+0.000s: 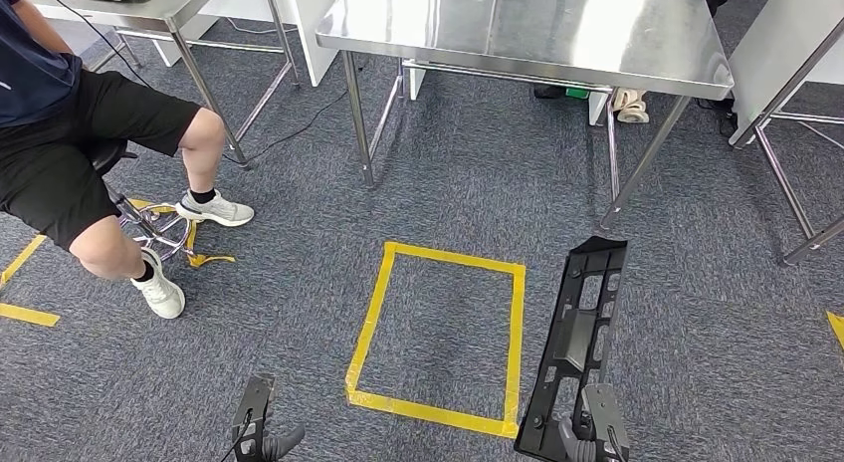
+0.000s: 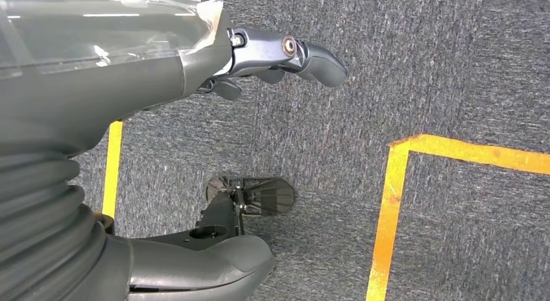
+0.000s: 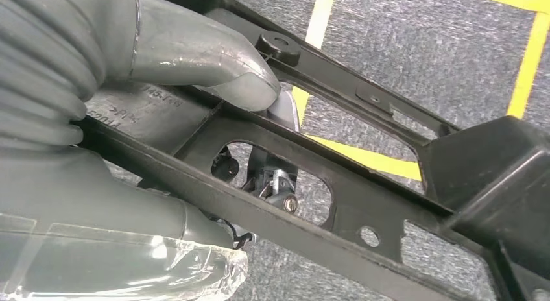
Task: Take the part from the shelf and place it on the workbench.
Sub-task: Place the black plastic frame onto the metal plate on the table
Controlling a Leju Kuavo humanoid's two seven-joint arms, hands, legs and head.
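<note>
Even, bright indoor light falls on all I see. Ahead of my hands the steel table [image 1: 557, 29] throws back pale glare, with soft shadow on the carpet [image 1: 448, 183] beneath it. Close behind my right hand [image 3: 194, 67] the thumb blurs; tape wrap by my left hand [image 2: 259, 54] glints.

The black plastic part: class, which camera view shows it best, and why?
The head view: the black plastic part shows nearly whole, held by the right hand above the carpet. The right wrist view gives a close piece of its frame under the thumb.
</note>
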